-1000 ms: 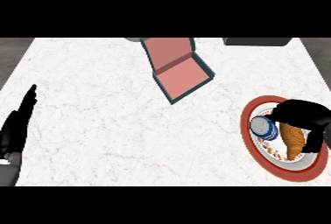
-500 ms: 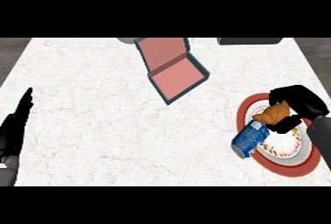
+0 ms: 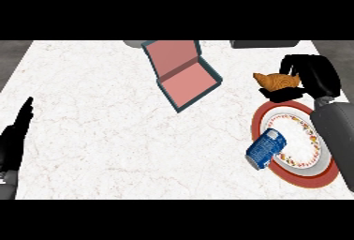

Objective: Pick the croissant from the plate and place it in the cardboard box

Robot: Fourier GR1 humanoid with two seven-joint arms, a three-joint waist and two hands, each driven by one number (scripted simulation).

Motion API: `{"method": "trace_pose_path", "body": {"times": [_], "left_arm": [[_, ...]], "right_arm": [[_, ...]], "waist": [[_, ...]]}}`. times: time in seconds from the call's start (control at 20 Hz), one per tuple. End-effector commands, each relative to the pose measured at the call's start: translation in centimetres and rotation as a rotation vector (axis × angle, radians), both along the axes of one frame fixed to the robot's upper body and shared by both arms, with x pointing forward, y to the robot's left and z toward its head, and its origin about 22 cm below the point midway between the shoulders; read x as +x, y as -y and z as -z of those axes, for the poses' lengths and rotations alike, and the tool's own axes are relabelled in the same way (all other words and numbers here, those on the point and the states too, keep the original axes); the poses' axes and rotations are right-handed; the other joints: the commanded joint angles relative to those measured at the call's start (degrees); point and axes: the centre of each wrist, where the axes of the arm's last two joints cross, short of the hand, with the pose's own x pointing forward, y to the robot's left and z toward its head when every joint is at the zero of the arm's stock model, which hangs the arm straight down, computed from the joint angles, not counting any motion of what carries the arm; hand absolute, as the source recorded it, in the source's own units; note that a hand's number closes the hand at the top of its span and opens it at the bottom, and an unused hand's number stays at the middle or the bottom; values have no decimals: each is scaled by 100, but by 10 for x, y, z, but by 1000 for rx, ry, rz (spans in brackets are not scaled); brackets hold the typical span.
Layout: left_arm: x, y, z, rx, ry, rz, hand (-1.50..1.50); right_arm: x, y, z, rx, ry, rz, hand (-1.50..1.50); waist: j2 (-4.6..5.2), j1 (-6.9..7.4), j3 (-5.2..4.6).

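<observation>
the right hand [image 3: 307,75] is gripping the croissant [image 3: 276,81], its fingers curled round the pastry's right end, holding it above the white marble counter [image 3: 104,136], just beyond the far rim of the red-rimmed plate [image 3: 307,174]. a blue can [image 3: 266,148] is lying tilted across the plate's left edge. the open cardboard box [image 3: 183,75] is sitting to the left, apart from the croissant. the left hand [image 3: 12,140] is resting at the left edge, fingers straight.

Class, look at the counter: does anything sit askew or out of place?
Yes. The blue can lies tipped on its side, half over the plate's left rim.
</observation>
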Motion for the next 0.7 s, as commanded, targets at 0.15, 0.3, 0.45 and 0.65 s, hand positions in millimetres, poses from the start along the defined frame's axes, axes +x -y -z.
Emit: {"method": "trace_pose_path", "body": {"times": [0.15,0.3,0.45,0.65], "left_arm": [[2,3,-1,-8,5,23,0],[-1,6,-8,-5,13,37,0],[16,12,-18,-2,10,46,0],[9,25,-7,-12,11,67,0]], "right_arm": [[-17,-80,-63,59,105,-98,150],[-12,-93,-78,146,94,-108,150],[0,-133,-97,232,82,-126,150],[18,-150,-97,330,72,-121,150]], "waist": [[57,95,9],[90,203,16],[115,255,16],[132,317,19]]}}
